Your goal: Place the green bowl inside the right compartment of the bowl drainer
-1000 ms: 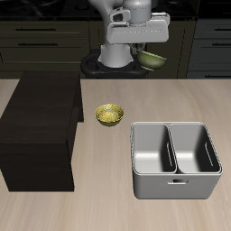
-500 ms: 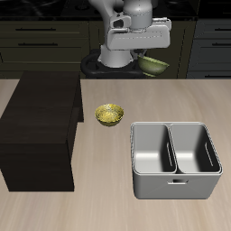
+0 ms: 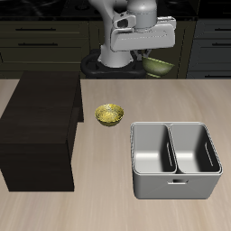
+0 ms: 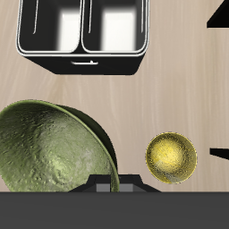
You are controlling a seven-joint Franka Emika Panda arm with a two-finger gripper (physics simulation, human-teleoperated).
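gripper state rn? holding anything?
Gripper: closed on the rim of the small olive-green bowl with a speckled inside, held in the air above the back part of the table, not yet over the large light-grey two-well drainer tub.

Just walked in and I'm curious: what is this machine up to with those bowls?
The arm's gripper holds the green bowl up in the air, over the back part of the table. The grey bowl drainer sits near the table's front edge, with nothing in either well. A brighter yellow-green bowl rests on the table beside a dark box.
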